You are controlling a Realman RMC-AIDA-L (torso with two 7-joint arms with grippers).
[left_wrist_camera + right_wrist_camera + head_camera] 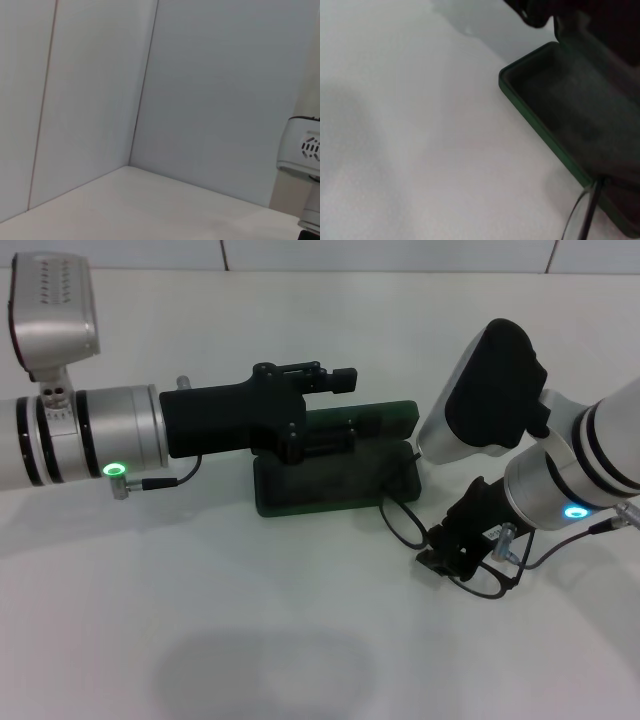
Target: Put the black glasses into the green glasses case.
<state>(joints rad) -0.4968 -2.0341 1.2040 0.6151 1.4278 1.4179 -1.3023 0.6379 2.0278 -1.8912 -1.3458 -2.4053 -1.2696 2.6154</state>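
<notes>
The green glasses case (335, 485) lies open mid-table, its lid (385, 418) standing up at the back. My left gripper (330, 408) reaches in from the left and sits at the lid's left end. The black glasses (402, 523) hang just off the case's front right corner, one lens near the rim. My right gripper (440, 555) is closing on them from the right. The right wrist view shows the case's dark lined tray (570, 100) and a lens edge of the glasses (587, 210) at its corner. The left wrist view shows neither object.
The white table (250, 640) stretches in front of the case. A white wall (100, 100) bounds the back, and a white housing (305, 150) shows at the edge of the left wrist view. The right arm's bulky wrist (490, 390) hangs beside the lid's right end.
</notes>
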